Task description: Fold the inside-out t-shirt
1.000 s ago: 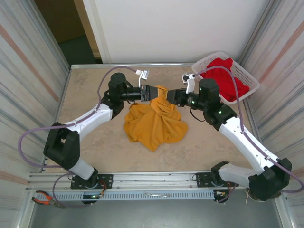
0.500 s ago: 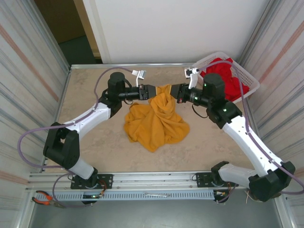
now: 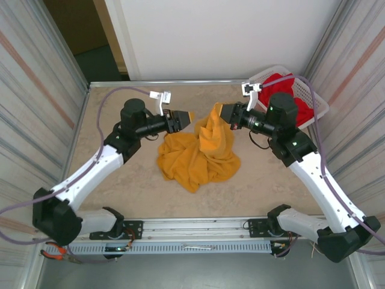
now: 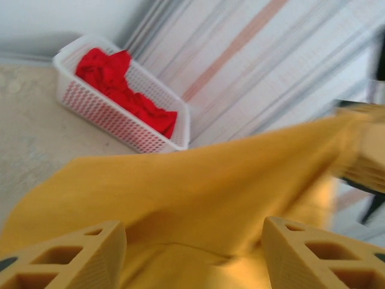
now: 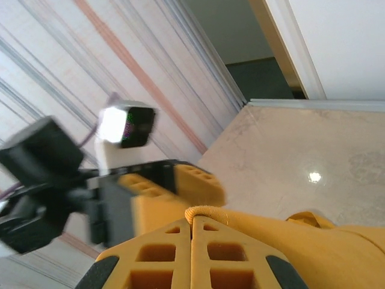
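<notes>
While the right pincer (image 3: 224, 113) pinches a raised edge of the inside-out t-shirt (image 3: 198, 153) heaped mid-table, the left pincer (image 3: 185, 117) hangs spread at its 11 o'clock, with bare worktop (image 3: 252, 186) at 6.

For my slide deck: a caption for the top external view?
Right gripper holds the mustard t-shirt up by a pinched edge; open left gripper alongside.

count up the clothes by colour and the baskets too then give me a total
Mustard-yellow t-shirt: 1
Red garment: 1
White basket: 1
Total: 3
</notes>
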Tool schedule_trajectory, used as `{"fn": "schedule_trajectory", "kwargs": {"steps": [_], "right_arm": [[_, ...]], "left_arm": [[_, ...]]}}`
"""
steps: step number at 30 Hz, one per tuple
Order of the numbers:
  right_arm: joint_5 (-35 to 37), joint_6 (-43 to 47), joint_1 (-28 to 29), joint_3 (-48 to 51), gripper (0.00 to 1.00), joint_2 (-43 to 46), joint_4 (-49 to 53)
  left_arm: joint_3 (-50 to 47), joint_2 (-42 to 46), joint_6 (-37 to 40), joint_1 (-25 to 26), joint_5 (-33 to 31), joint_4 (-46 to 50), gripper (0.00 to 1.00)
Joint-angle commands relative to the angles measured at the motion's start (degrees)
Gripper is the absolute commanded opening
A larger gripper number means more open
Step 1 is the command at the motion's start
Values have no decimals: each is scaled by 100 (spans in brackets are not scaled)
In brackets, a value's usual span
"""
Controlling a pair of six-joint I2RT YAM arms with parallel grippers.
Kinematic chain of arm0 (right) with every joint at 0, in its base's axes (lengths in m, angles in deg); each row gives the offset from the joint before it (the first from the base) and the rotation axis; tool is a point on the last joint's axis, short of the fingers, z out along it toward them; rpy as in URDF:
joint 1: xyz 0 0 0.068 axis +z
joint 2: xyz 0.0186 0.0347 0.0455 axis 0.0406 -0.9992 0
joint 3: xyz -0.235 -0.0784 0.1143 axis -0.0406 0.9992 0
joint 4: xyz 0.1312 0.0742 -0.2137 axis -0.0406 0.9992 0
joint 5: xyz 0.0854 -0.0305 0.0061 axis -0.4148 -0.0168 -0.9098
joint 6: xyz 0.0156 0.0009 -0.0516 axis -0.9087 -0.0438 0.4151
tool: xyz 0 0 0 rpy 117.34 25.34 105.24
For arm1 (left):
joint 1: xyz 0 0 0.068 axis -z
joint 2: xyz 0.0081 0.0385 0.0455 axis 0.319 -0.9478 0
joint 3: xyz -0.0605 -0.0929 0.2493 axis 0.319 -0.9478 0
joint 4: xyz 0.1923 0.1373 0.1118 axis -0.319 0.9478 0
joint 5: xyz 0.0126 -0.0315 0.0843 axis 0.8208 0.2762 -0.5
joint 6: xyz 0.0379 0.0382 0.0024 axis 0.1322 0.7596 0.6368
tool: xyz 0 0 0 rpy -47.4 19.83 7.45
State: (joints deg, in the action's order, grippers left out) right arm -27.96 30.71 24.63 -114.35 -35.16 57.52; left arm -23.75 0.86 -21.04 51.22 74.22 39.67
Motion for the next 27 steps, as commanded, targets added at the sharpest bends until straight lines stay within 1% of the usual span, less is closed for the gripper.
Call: {"fn": "schedule_trajectory", "kwargs": {"steps": [1, 5, 10, 14, 15, 16, 17, 18, 19, 21, 25, 27], "right_arm": [[-39, -116, -67, 92, 0, 68, -161], [-64, -171, -121, 164, 0, 94, -200], [-64, -200, -134, 178, 0, 123, -213], [-53, -217, -137, 200, 0, 124, -242], [-44, -218, -141, 200, 0, 123, -240], [-32, -220, -139, 209, 0, 123, -237], [-9, -213, -154, 224, 0, 129, -231], [37, -209, -177, 235, 0, 138, -223], [110, -209, -222, 256, 0, 142, -205], [295, -208, -393, 296, 0, 142, -125], [658, -526, -1081, 388, 0, 131, 2], [699, -649, -1289, 456, 0, 131, 61]], "left_arm": [[-4, 104, 563, 400, -657, 460, 63], [116, -168, 804, 717, -907, 666, 64], [146, -386, 861, 746, -1044, 576, 65], [211, -559, 843, 746, -931, 486, 64], [204, -587, 833, 750, -879, 429, 61], [190, -598, 809, 752, -806, 345, 52], [168, -608, 800, 746, -728, 255, 36], [154, -595, 783, 746, -666, 192, 17], [168, -564, 791, 739, -659, 180, 1], [214, -417, 829, 688, -702, 171, 0], [550, -21, 835, 318, -645, 206, 0], [690, 187, 909, 204, -692, 240, 0]]}}
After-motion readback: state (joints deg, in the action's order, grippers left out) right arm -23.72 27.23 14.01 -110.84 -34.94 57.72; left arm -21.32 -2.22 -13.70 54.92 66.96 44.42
